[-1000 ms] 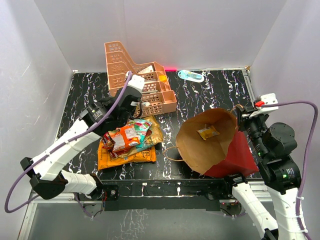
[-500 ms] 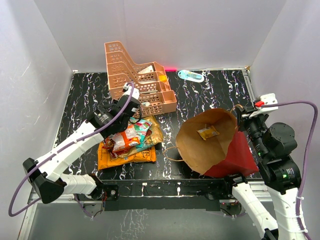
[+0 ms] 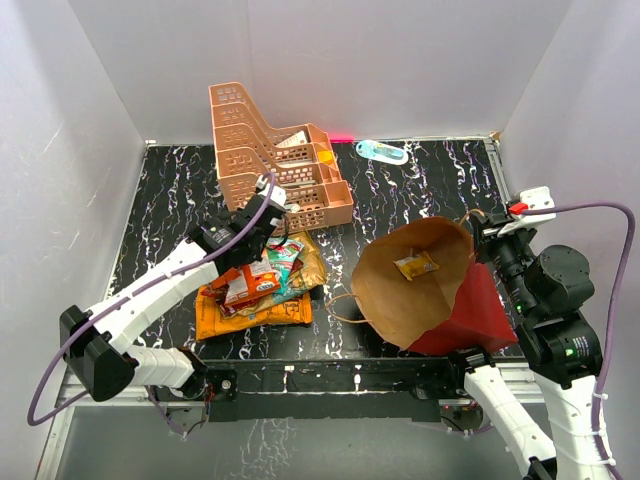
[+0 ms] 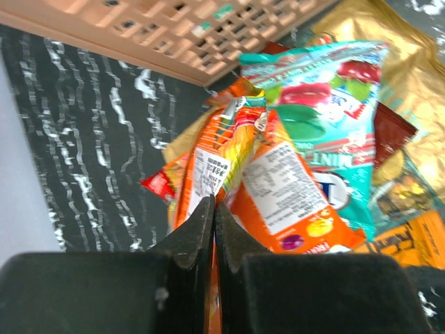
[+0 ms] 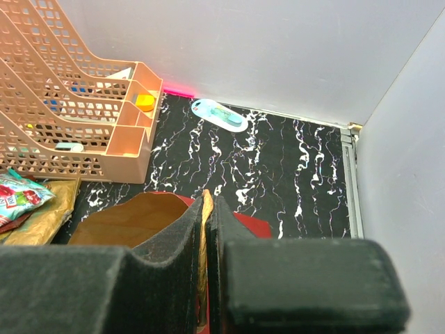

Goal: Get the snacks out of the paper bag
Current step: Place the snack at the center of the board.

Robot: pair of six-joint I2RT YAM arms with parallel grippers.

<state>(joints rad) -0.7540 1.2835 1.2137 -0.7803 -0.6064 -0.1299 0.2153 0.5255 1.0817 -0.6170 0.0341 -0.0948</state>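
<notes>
The paper bag (image 3: 478, 312) lies on its side at the right, red outside, its brown mouth open toward the camera. One small yellow packet (image 3: 415, 265) lies inside. My right gripper (image 3: 482, 228) is shut on the bag's twine handle (image 5: 205, 229) at the far rim. At the left lies a pile of snacks: a big orange chip bag (image 3: 250, 316), a tan-gold bag (image 3: 311, 266) and a teal packet (image 3: 286, 254). My left gripper (image 3: 258, 258) is over the pile, shut on the edge of an orange packet (image 4: 224, 154), as the left wrist view (image 4: 214, 205) shows.
The peach tiered rack (image 3: 275, 150) stands at the back, just behind the snack pile. A small blue-green bottle (image 3: 382, 151) lies by the back wall. White walls close in the table on three sides.
My left arm has come down and a little to the right, bringing the orange packet lower onto the pile. The right arm and the bag have not moved.
</notes>
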